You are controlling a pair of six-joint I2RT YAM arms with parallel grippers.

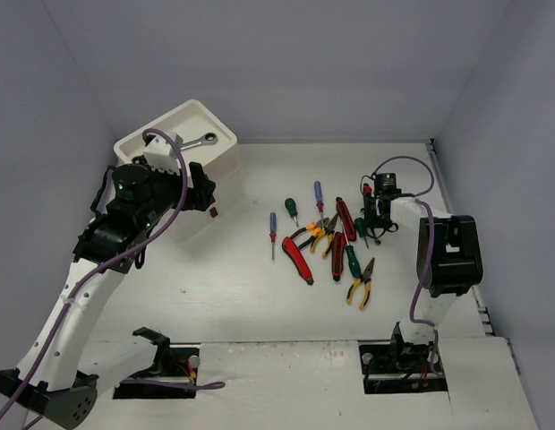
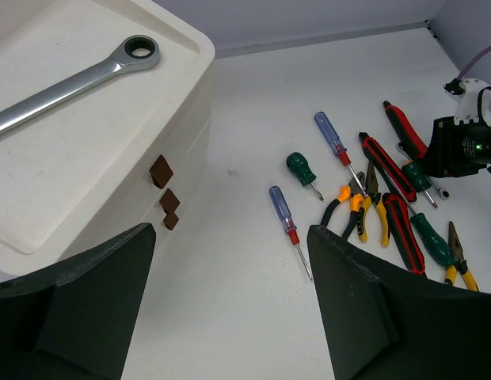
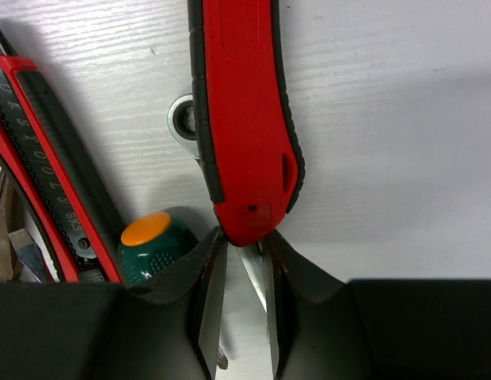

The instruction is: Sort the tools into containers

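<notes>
Well to the right of the white drawer box [image 1: 226, 170], the red-handled cutter [image 3: 245, 119], black-edged, lies on the desk [image 1: 215, 287] with the right end effector [image 3: 244, 265] narrowed about its handle's end, contact unclear, while the left end effector [image 2: 230, 301], beside the box, gapes wide and empty.

Two blue screwdrivers [image 2: 281, 207], two wrenches [image 2: 71, 83]

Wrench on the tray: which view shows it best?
Left wrist: the wrench lies large and sharp on the tray, ring head clear. Top external shows it small, handle partly hidden. Right wrist doesn't show it.
</notes>
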